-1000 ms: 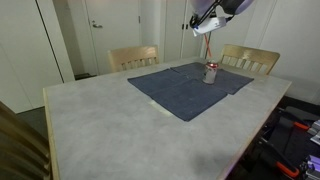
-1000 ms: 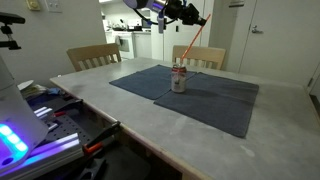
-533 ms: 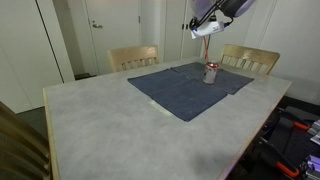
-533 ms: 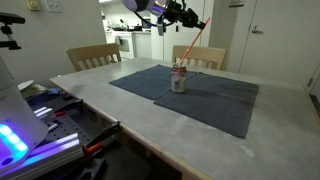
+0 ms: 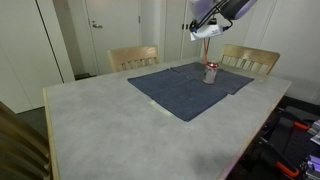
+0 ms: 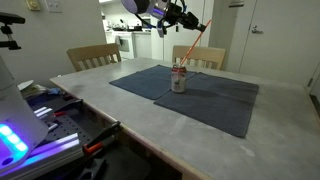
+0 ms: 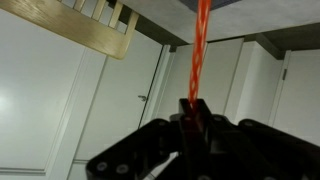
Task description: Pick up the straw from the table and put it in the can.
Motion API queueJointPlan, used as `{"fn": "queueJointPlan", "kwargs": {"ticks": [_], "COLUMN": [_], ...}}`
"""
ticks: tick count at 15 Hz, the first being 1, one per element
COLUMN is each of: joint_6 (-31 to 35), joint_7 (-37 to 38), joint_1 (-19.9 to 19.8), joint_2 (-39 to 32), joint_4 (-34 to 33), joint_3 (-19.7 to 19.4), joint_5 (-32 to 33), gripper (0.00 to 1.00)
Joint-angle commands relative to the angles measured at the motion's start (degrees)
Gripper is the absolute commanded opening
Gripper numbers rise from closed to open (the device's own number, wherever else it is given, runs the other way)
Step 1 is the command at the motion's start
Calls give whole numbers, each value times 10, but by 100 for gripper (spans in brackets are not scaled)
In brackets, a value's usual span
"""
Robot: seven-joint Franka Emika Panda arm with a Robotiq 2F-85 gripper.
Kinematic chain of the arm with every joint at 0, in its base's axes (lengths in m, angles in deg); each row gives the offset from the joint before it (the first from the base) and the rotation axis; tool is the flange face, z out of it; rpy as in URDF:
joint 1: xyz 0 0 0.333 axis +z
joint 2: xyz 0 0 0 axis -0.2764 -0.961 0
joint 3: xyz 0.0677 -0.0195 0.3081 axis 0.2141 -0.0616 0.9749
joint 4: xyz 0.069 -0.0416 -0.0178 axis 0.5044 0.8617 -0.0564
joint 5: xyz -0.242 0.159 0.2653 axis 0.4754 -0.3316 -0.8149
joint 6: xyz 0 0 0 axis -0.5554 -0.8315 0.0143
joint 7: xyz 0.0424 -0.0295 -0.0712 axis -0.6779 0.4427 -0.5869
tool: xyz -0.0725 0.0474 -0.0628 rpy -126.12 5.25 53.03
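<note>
The gripper (image 6: 183,14) is high above the table, shut on the top end of the thin red straw (image 6: 192,42). The straw slants down from the jaws, and its lower end is at the can's mouth. The small silvery can with red markings (image 6: 179,79) stands upright on the dark blue cloth, and also shows in an exterior view (image 5: 211,73). There the gripper (image 5: 206,31) hangs above the can, with the straw (image 5: 208,48) a faint line below it. In the wrist view the straw (image 7: 199,50) runs away from the shut jaws (image 7: 194,112). The pale marbled table (image 5: 100,130) spreads round the cloth.
A dark blue cloth mat (image 6: 200,95) covers the far part of the table. Two wooden chairs (image 5: 134,57) (image 5: 250,59) stand at the far side. Equipment and cables (image 6: 50,110) lie beside the table. A chair back (image 7: 95,30) shows in the wrist view.
The gripper has shifted slightly and the straw's lower end is still at the can's mouth. The can has not moved.
</note>
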Motion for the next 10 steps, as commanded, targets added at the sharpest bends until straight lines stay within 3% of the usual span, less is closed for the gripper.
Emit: {"fn": "queueJointPlan", "kwargs": {"ticks": [1, 10], "joint_6": [-3, -49], "joint_7": [-1, -78], "joint_1": [-4, 0], "joint_2": [3, 1], "joint_4": [-5, -29], "joint_3": [2, 3], "joint_5": [-6, -26], "gripper": [2, 2]}}
